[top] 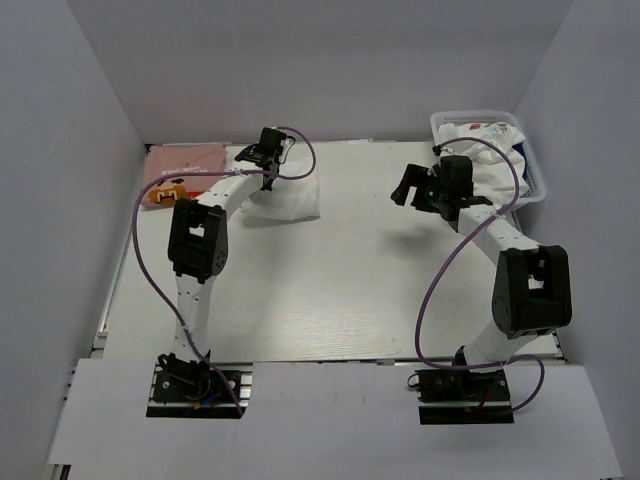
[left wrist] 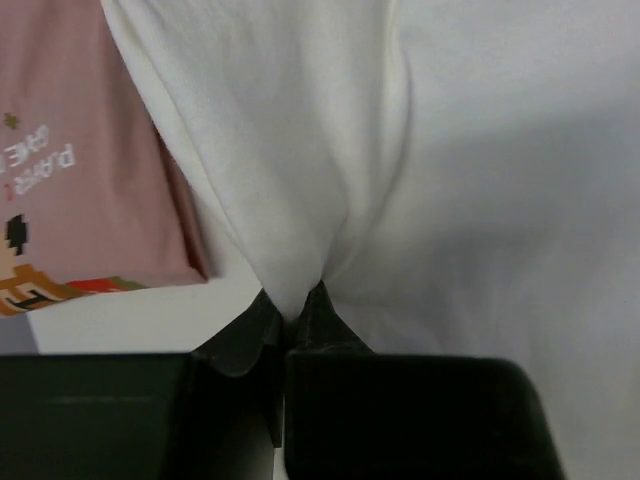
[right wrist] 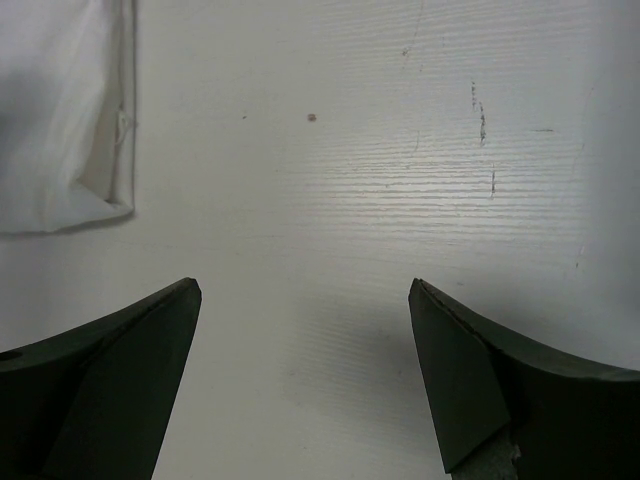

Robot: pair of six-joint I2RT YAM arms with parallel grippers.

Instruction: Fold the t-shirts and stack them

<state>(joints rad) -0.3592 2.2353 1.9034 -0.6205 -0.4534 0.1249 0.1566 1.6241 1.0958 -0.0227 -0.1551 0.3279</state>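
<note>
left tool (left wrist: 292,305) clamped on white t-shirt (left wrist: 300,150) fold — advise laying it squarely on pink t-shirt (left wrist: 90,200); right tool (right wrist: 305,290) wide, empty.

Pale wood-grain table (top: 330,290) between plain white walls (top: 330,60), under soft even light

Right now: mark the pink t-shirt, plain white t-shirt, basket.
pink t-shirt (top: 185,162): top external view, plain upper area.
plain white t-shirt (left wrist: 300,200): left wrist view, pinched fold.
basket (top: 538,172): top external view, right wall.
</note>
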